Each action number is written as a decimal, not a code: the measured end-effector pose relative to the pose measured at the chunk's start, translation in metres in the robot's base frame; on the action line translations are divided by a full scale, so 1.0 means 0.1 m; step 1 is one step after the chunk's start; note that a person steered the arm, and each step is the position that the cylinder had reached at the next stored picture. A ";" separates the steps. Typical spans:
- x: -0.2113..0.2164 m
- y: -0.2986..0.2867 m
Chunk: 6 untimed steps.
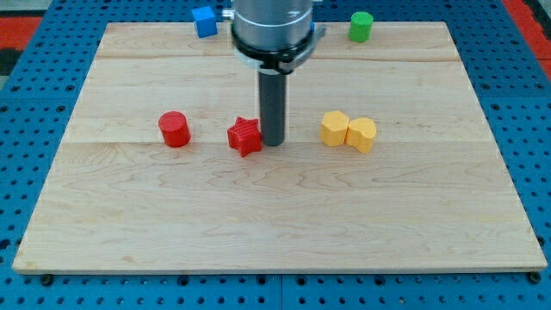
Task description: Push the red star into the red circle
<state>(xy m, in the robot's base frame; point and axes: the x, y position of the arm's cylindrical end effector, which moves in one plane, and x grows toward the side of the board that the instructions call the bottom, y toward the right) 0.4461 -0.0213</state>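
The red star (244, 135) lies near the middle of the wooden board (275, 224). The red circle (174, 129), a short red cylinder, stands to the view's left of the star, with a gap of bare board between them. My tip (272, 142) is down on the board right at the star's right side, touching it or nearly so. The dark rod rises from the tip to the arm's grey body at the view's top.
Two yellow blocks (336, 128) (362, 134) sit side by side, touching, to the view's right of my tip. A blue block (205, 21) and a green cylinder (361, 26) stand at the board's top edge. Blue pegboard surrounds the board.
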 end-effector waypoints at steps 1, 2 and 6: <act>0.12 -0.38; 0.08 -0.80; 0.02 -0.77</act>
